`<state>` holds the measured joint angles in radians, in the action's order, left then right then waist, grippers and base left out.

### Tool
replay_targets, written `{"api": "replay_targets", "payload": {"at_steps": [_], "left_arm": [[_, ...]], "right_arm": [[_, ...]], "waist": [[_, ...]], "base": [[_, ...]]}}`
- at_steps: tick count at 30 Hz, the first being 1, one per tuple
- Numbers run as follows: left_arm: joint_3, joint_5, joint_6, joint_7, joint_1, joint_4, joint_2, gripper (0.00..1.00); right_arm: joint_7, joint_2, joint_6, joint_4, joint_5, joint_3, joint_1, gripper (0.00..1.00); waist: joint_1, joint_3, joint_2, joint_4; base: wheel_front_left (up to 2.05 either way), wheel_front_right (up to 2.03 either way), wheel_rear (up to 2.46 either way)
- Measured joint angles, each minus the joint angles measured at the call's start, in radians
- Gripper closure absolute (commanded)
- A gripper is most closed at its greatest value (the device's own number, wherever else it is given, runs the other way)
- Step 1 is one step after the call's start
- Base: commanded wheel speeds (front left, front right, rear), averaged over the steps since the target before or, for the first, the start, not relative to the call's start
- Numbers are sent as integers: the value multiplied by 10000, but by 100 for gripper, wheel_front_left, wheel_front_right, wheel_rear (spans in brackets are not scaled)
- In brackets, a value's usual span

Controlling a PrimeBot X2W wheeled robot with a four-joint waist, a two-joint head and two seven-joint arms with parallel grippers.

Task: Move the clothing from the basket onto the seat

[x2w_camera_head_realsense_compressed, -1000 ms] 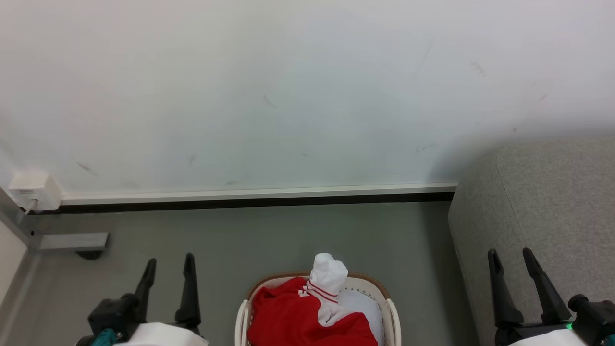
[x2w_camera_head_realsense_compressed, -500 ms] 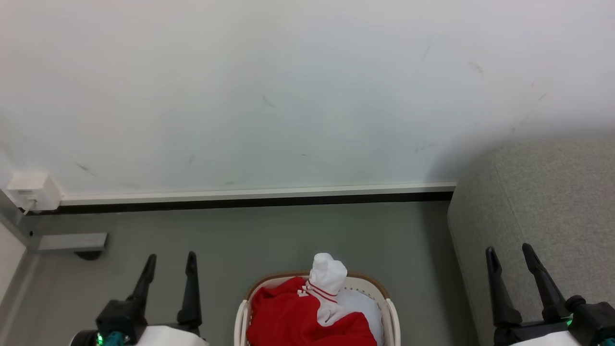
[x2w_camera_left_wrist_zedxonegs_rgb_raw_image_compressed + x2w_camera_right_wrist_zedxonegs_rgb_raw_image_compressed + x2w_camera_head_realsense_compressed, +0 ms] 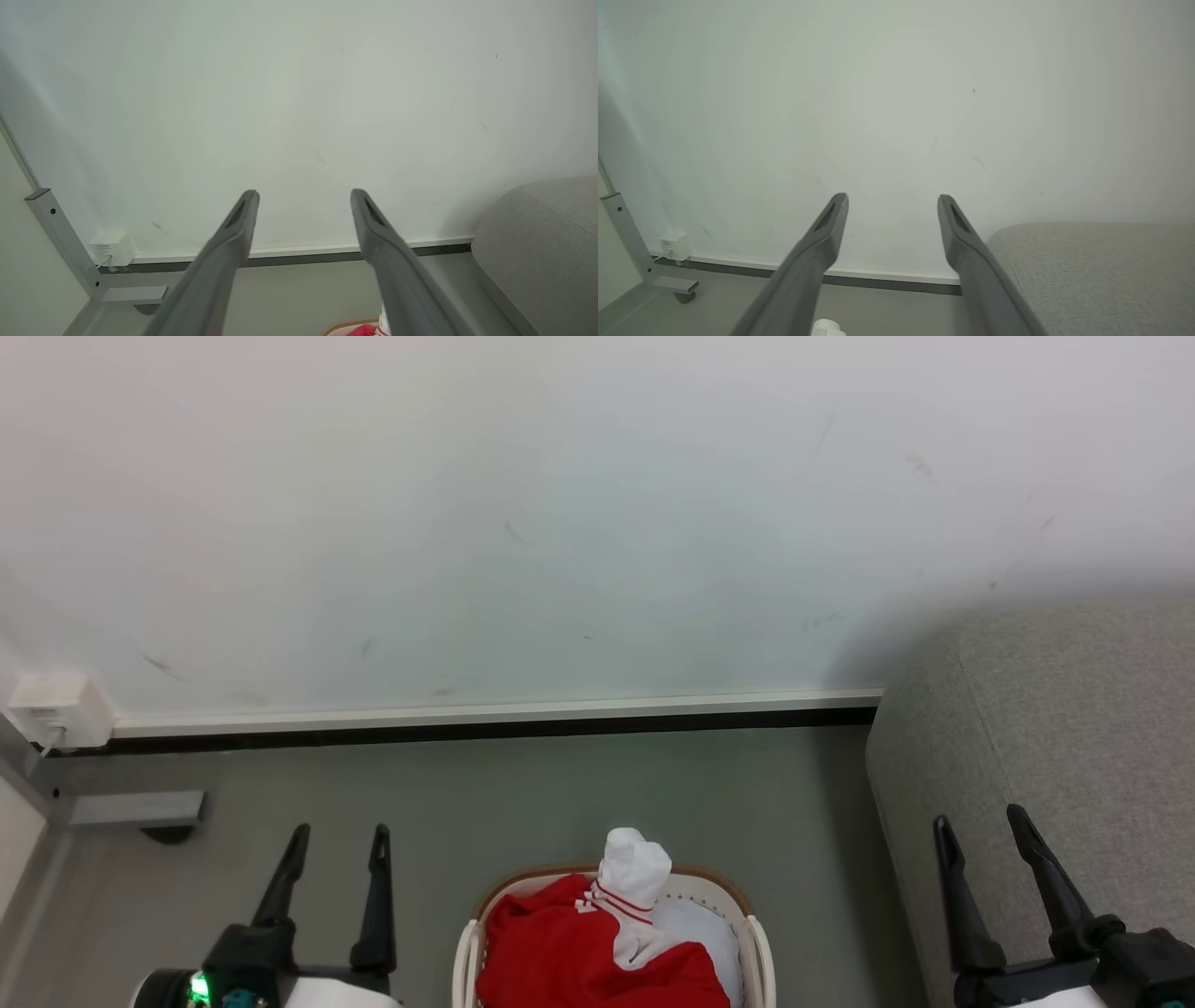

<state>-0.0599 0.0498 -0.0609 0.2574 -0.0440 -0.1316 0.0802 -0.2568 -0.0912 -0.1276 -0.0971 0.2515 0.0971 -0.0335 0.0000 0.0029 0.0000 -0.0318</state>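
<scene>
The basket (image 3: 719, 881), cream-white with a brown rim, sits on the floor at the bottom middle of the head view. The clothing fills it: a bright red garment (image 3: 560, 957) and a red-striped white cuff (image 3: 635, 870) poking upward. The grey seat (image 3: 1074, 709) rises at the right, also seen as a rounded grey seat corner (image 3: 537, 242) (image 3: 1092, 275). My left gripper (image 3: 340, 838) stands open left of the basket, empty. My right gripper (image 3: 978, 821) stands open in front of the seat, empty. Both point at the wall, fingers spread (image 3: 303, 196) (image 3: 892, 200).
A white wall (image 3: 560, 504) with a skirting strip stands close behind the basket. A white socket box (image 3: 58, 707) and a grey metal frame foot (image 3: 135, 810) sit at the far left. Grey floor (image 3: 523, 793) lies between wall and basket.
The head view has drifted slightly, so the scene shifts a little left. Both grippers stay open; the left one has edged rightward in the head view.
</scene>
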Motion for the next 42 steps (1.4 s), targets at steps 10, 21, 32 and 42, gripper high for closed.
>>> {"api": "replay_targets", "payload": {"at_steps": [10,21,32,42], "left_arm": [[146,-236,86,67,27,15,-79,0],[265,-236,205,67,29,12,-165,0],[399,-236,270,67,29,38,-238,0],[449,-219,518,69,-428,59,-278,0]], "right_arm": [[-81,19,-4,173,-107,-48,36,0],[-81,38,-13,213,-48,-48,96,0],[-81,38,-13,253,-6,-67,93,0],[-81,46,-13,594,420,-71,-304,0]], "waist": [[0,25,0,3],[0,38,0,-7],[0,96,0,-134],[0,708,0,-326]], "base": [[0,0,0],[0,0,0],[0,0,0],[0,0,0]]}}
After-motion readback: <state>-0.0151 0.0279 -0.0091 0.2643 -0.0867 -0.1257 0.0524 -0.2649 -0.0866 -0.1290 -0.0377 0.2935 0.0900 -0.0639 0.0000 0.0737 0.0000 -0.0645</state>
